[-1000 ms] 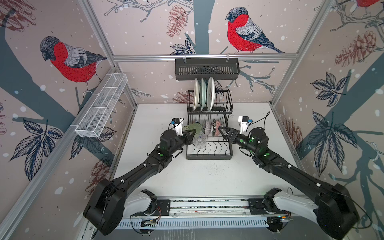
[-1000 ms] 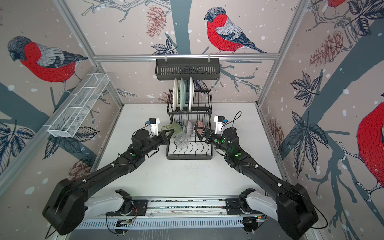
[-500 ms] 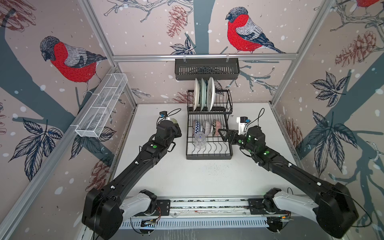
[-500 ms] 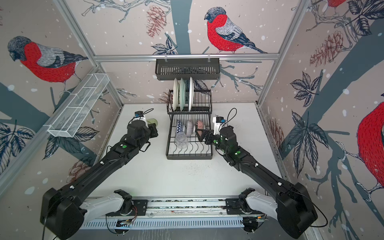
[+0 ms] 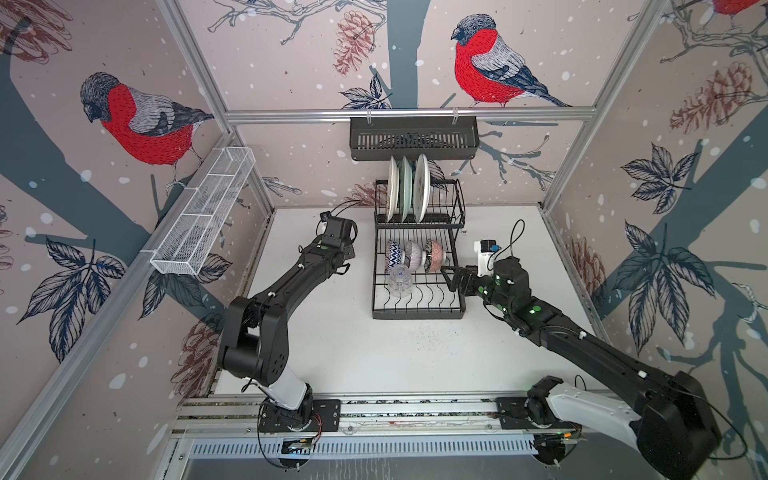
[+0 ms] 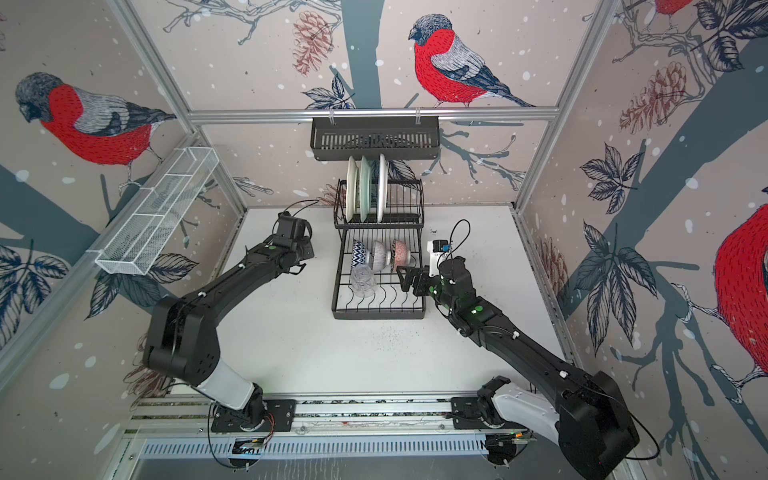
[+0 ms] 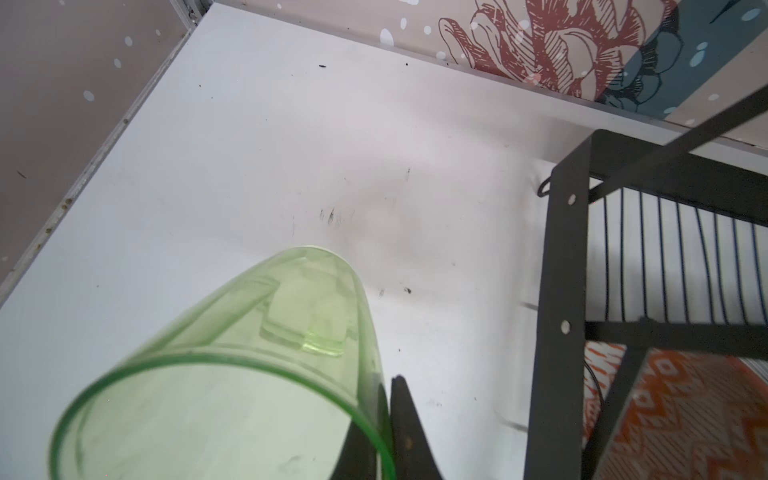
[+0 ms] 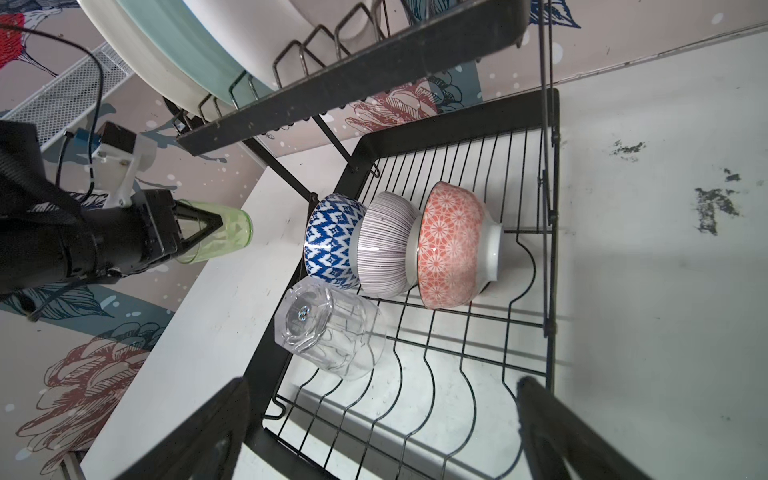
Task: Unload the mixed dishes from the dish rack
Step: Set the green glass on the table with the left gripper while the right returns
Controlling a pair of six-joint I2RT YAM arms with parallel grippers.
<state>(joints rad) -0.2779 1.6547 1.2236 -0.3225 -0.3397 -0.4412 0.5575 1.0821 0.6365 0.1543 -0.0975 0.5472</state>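
The left hand (image 8: 214, 226) pinches the green tumbler (image 7: 291, 316) by its wall over the bench (image 5: 374, 353), towards its back left corner, beside the dish rack (image 5: 417, 313); the right hand (image 5: 449, 277) hangs spread wide at the rack's right side; three bowls (image 8: 386, 245) and a clear tumbler (image 8: 328, 332) rest inside.

A black slotted sheet-metal basket (image 5: 413, 139) hangs from the silver crossbar (image 5: 291, 115) on the back wall. A long white mesh basket (image 5: 203, 212) lines the left wall. Dark specks dot the white surface (image 5: 353, 353).
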